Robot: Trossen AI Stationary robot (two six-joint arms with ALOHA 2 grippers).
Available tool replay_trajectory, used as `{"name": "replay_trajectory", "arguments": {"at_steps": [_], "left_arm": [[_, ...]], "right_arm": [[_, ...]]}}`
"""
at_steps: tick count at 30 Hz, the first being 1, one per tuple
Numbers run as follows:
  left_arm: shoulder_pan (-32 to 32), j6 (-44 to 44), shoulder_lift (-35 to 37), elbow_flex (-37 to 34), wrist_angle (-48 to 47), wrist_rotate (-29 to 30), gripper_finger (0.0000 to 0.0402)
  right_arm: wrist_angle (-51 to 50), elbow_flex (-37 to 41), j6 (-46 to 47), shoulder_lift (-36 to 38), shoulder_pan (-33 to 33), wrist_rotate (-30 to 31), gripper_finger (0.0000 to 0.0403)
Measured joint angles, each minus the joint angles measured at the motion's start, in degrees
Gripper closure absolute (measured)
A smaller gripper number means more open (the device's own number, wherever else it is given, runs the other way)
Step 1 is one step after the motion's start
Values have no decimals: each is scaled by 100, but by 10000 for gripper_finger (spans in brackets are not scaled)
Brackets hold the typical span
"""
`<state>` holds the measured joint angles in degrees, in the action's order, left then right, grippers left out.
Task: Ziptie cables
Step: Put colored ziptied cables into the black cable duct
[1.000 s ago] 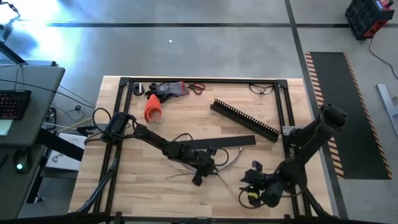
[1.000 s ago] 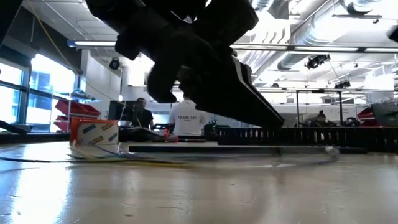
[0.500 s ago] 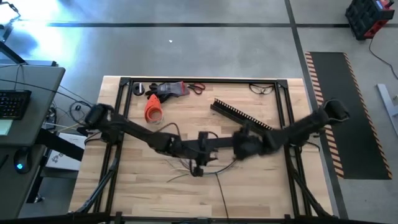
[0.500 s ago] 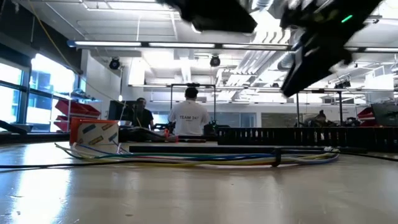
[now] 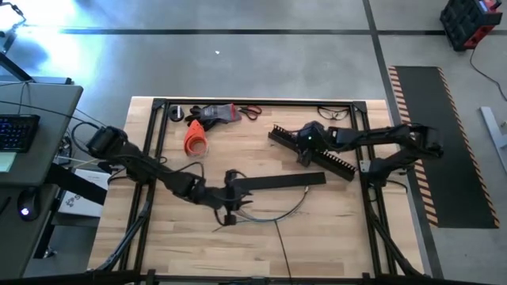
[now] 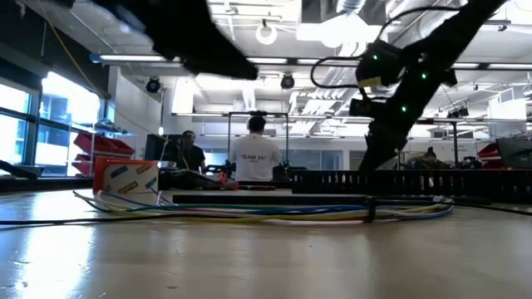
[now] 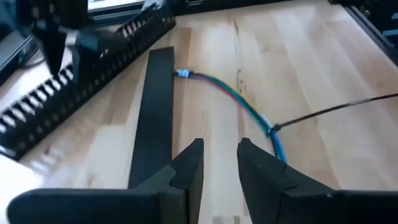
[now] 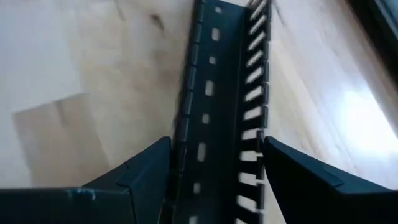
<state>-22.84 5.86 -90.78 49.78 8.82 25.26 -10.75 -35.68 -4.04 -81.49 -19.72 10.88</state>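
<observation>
While right fingers [image 8: 205, 180] straddle comb-toothed channel [image 8: 217, 93] wide, left fingers [image 7: 219, 168] narrowly parted, empty

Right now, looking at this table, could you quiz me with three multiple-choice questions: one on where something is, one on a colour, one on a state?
1. Where is the right gripper?
A. over the comb-toothed channel
B. over the orange roll
C. off the table

2. What colour is the roll near the table's far edge?
A. green
B. orange
C. white

3. How do the right gripper's fingers stand?
A. shut tight
B. clamped on the cables
C. apart, straddling the channel

Answers: 1 A, the high view shows it above the channel. 2 B, plainly orange from above. 3 C, the right wrist view shows the channel between spread fingers.
</observation>
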Motion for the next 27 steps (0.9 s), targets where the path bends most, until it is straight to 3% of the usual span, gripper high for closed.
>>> {"name": "replay_trajectory", "arguments": {"at_steps": [2, 5, 15, 27], "left_arm": [[-78, 140, -3, -378, 452, 106, 325], [-131, 367, -24, -807, 1128, 196, 325], [-242, 496, -24, -1128, 1731, 496, 326], [-275, 453, -23, -1123, 1855, 717, 326]], "right_arm": [[371, 181, -148, -13, -182, -645, 168], [707, 346, -225, -21, -250, -942, 193], [699, 435, -140, -88, 199, -1480, 390], [1593, 125, -79, -154, 931, -1105, 402]]}}
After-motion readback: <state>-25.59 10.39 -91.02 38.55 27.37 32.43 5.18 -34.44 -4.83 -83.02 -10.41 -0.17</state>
